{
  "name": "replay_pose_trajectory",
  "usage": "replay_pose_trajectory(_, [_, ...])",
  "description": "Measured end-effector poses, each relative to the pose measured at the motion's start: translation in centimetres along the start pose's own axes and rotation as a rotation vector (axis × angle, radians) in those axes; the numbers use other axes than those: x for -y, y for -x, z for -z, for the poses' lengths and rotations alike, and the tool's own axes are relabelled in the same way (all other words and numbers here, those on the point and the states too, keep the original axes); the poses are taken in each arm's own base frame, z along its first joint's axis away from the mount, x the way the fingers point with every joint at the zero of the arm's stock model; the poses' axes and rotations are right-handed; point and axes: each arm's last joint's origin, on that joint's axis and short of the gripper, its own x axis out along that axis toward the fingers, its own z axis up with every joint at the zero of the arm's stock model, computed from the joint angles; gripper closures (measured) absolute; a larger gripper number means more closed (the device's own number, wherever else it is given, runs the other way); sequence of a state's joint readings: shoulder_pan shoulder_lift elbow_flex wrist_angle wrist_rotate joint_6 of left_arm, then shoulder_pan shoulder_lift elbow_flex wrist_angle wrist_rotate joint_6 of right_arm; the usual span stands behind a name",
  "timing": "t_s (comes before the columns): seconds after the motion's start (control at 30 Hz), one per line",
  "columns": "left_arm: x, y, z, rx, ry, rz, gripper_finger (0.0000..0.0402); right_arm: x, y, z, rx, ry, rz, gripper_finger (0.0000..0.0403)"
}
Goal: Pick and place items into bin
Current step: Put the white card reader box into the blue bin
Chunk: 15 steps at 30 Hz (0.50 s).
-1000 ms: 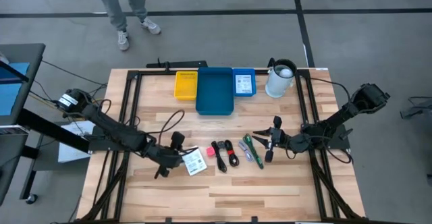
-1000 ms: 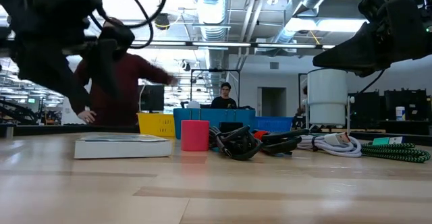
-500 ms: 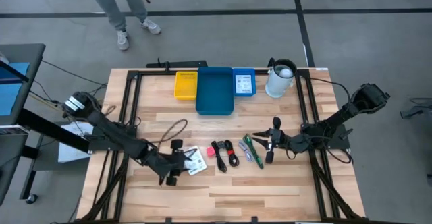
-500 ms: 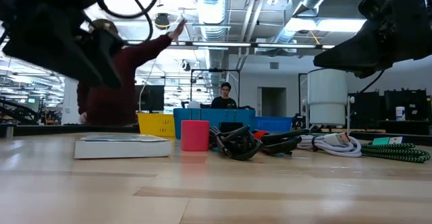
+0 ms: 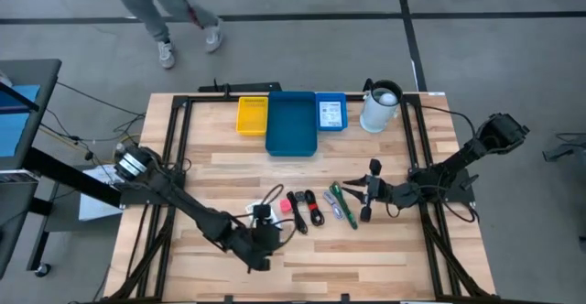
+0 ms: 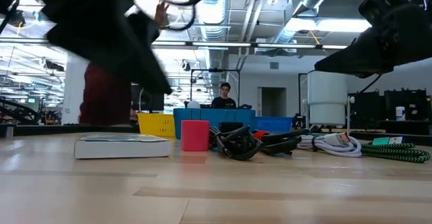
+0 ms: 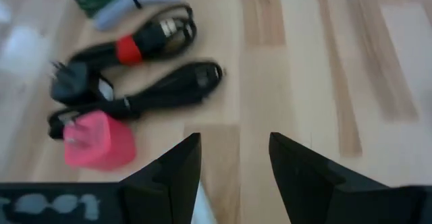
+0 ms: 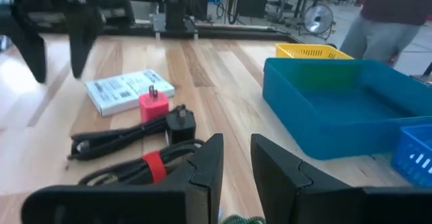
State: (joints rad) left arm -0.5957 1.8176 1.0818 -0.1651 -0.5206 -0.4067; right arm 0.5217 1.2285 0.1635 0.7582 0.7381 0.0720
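Large blue plastic bin (image 5: 292, 123) holds nothing, black coiled cables (image 5: 306, 210) lie nearby; left gripper (image 5: 259, 246) and right gripper (image 5: 368, 192) both part-open, gripping nothing.

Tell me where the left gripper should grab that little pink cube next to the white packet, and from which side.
Take the pink cube across its two flat opposite sides, coming straight down from above. It stands upright and alone on the table, with bare wood between it and the white packet on one side. The black cable lies close on the other side, so probably keep the left gripper fingers narrow there.
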Motion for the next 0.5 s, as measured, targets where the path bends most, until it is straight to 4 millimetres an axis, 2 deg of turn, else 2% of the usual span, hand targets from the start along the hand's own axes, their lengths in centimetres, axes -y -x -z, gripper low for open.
replay_pose_trajectory(0.1, [0.5,0.0,-1.5,-0.014,0.037,-0.073,0.0236,0.0,0.0,0.1,-0.007,0.009,0.000,0.0332])
replay_pose_trajectory(0.23, [1.1,-0.5,-2.5,-0.075,0.095,-0.139,0.0236,0.1,0.0,0.6,-0.050,0.048,0.003,0.0332])
replay_pose_trajectory(0.5, [2.9,-3.3,-2.2,-0.266,0.201,-0.196,0.0236,-0.1,0.3,1.5,-0.121,0.093,-0.011,0.0332])
